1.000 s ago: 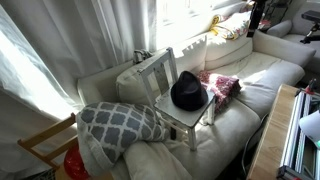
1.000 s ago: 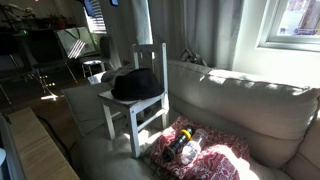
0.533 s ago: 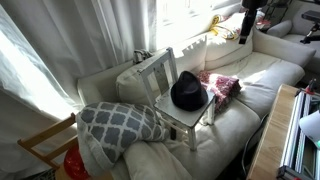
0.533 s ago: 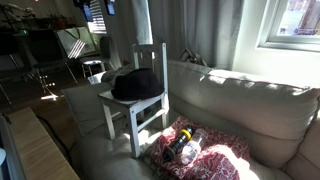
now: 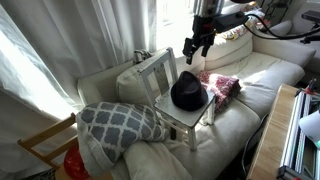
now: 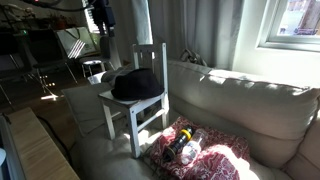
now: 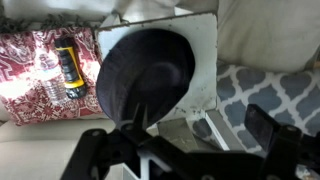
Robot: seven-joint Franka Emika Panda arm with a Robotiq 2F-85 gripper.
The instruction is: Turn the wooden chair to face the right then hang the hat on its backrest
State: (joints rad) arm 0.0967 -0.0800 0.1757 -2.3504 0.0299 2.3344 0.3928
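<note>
The pale wooden chair [image 5: 185,115] stands on the sofa in both exterior views, its seat [image 6: 125,105] under the black hat [image 5: 190,92], which lies crown up. The slatted backrest [image 5: 155,72] stands on the side toward the sofa back. From straight above, the wrist view shows the hat [image 7: 145,75] covering most of the white seat [image 7: 205,60]. My gripper [image 5: 191,52] hangs open in the air above the chair, clear of the hat and backrest, with nothing between its fingers. It also shows near the top edge as a dark gripper [image 6: 101,24], and in the wrist view [image 7: 180,148].
A red patterned cloth [image 5: 222,85] with a bottle [image 7: 68,62] lies on the sofa beside the chair. A grey patterned pillow [image 5: 120,122] leans at the chair's other side. A tan wooden frame [image 5: 45,145] stands off the sofa's end, a wooden table edge [image 5: 275,130] in front.
The arm has swung in from the upper corner of the view to a spot above the chair and hat. The gripper stays open. Chair and hat have not moved.
</note>
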